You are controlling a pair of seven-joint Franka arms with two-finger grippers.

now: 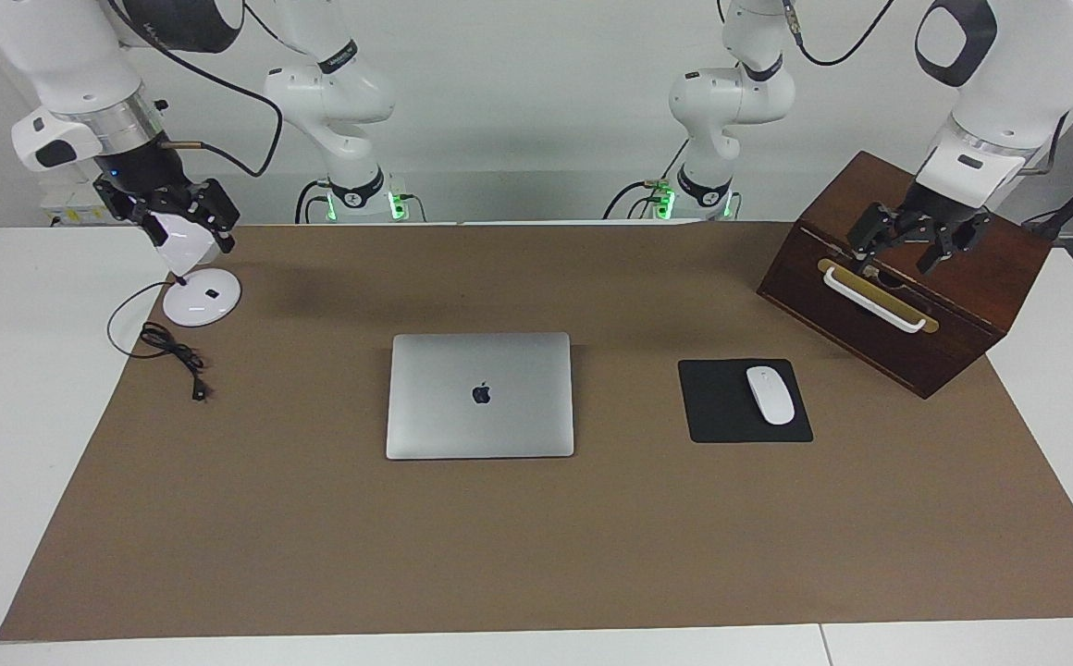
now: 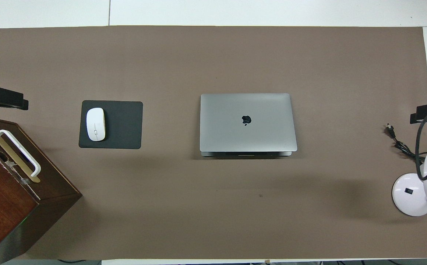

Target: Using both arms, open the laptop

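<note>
The right gripper (image 1: 187,222) hangs over the white lamp (image 1: 201,296), its jaws wide open. The closed laptop (image 1: 480,396) lies mid-mat with bare brown mat (image 1: 499,555) around every edge. The left gripper (image 1: 911,242), jaws wide, hovers over the wooden box (image 1: 953,342).

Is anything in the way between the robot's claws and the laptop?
Nothing visible blocks them. The closed laptop lies alone mid-table. The left gripper, open, hangs over the wooden box; the right gripper hangs over the white lamp. The mouse pad lies beside the laptop.
</note>
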